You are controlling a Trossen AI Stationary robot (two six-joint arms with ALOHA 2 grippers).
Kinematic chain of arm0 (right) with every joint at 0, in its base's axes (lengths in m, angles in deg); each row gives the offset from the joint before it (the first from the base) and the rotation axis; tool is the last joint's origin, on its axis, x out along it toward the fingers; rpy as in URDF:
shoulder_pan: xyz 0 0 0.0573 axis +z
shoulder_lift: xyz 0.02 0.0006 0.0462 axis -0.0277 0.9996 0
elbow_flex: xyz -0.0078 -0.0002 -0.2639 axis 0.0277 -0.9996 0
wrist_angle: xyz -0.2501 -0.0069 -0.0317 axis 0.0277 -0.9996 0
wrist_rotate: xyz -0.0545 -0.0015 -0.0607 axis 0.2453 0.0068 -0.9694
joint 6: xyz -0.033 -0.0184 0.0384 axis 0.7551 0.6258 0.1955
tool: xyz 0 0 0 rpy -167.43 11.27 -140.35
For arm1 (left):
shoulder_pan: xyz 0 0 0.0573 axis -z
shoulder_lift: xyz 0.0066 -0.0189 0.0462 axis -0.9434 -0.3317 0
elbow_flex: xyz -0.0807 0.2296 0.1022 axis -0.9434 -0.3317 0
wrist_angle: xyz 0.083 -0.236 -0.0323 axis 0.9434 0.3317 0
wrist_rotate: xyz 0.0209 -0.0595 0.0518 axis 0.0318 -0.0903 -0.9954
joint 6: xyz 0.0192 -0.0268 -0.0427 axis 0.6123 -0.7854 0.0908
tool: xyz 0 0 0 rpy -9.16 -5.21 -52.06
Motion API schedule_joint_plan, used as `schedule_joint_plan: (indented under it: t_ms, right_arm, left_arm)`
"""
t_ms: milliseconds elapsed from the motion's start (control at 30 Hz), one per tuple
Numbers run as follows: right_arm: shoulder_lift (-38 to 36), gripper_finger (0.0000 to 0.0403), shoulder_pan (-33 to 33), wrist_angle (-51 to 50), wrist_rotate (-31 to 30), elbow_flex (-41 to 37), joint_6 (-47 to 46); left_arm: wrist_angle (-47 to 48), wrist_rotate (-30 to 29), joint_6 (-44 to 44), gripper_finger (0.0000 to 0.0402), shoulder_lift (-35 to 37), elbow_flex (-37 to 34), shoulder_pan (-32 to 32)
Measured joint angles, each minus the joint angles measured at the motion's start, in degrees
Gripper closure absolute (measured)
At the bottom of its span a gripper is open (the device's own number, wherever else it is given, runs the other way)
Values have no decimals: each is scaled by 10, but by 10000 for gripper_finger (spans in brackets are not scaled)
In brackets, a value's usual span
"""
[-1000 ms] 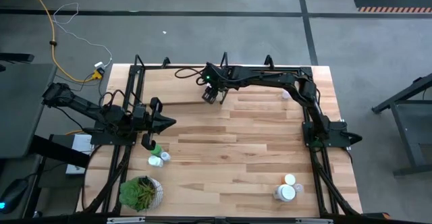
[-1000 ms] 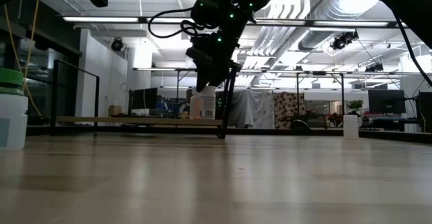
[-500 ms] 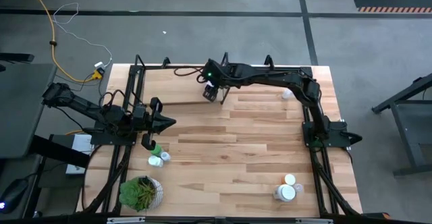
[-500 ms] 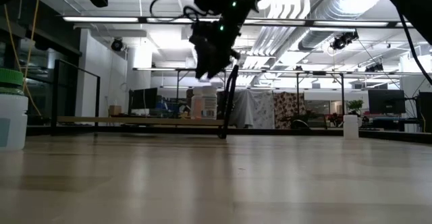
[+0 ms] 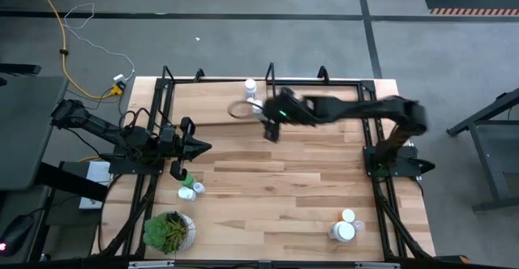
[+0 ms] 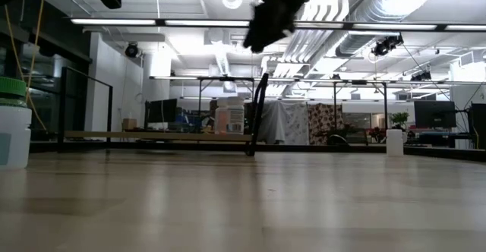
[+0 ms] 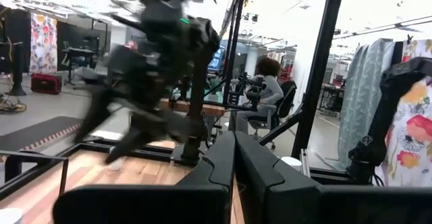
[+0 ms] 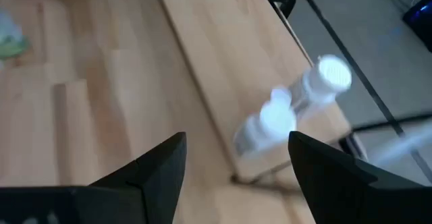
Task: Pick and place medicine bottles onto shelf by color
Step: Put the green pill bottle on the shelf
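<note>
From above, the right gripper (image 5: pixel 271 128) hangs empty over the table just beside the shelf (image 5: pixel 212 107), where white medicine bottles (image 5: pixel 250 87) stand at its end; the left gripper (image 5: pixel 201 147) waits at the table's left side, near a green-capped bottle (image 5: pixel 185 177). At table height, the bottles (image 6: pixel 229 120) stand on the shelf plank (image 6: pixel 152 135). The left wrist camera shows its fingers (image 7: pixel 219 160) pressed together. The right wrist camera shows its fingers (image 8: pixel 158 162) spread wide, holding nothing, above the two bottles (image 8: pixel 297 106).
</note>
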Motion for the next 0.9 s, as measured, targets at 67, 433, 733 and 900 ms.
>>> schedule_joint_plan:
  t_ms: [67, 433, 733, 900]
  right_arm:
    - [-64, 151, 26, 67, -11, -95, -27]
    - [-234, 151, 135, 603, -27, -438, -19]
    - [-233, 151, 135, 659, -29, -466, 2]
    - [-233, 151, 135, 659, -29, -466, 2]
  left_arm:
    - [0, 0, 0, 402, 0, 0, 0]
    - [0, -2, 11, 401, 0, 0, -2]
    - [0, -5, 30, 402, 0, 0, -2]
    - [-2, -4, 30, 397, -6, 0, -2]
